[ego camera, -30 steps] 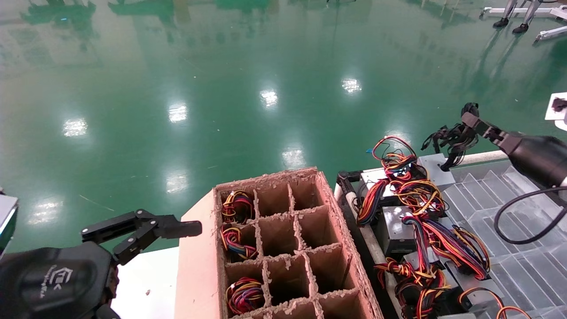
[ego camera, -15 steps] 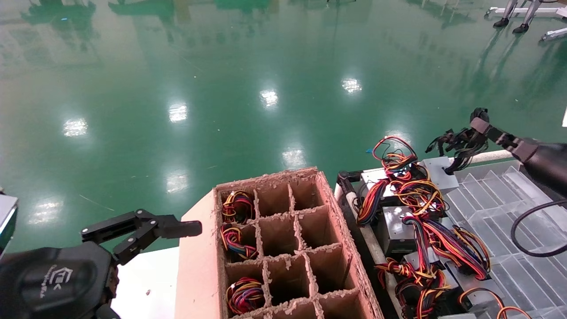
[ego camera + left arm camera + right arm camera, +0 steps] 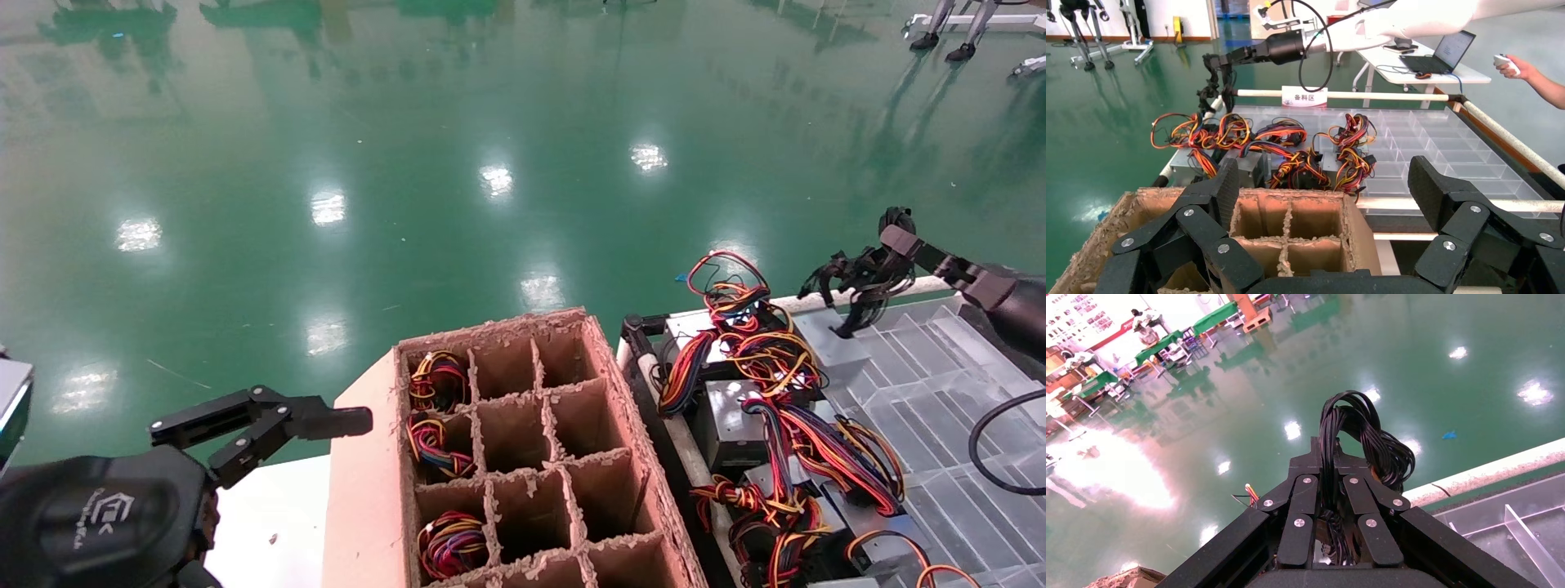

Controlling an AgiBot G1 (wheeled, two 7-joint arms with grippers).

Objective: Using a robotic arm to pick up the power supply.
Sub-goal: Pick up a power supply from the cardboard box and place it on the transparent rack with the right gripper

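Glossy green floor (image 3: 458, 163) fills most of the head view, with bright round patches of reflected ceiling light (image 3: 494, 180) scattered across it and blurred dark reflections of equipment near the far edge. Wheeled stand feet (image 3: 948, 33) sit on the floor at the far right corner. The left wrist view shows a white wall (image 3: 1187, 12) with a yellow post (image 3: 1177, 27) against it, a metal stand (image 3: 1083, 37) on the floor, and a white desk (image 3: 1425, 64) carrying an open laptop (image 3: 1447, 52). The right wrist view shows distant green-covered tables (image 3: 1214, 318), stacked wooden pallets (image 3: 1254, 306), and strong glare on the floor (image 3: 1107, 471).
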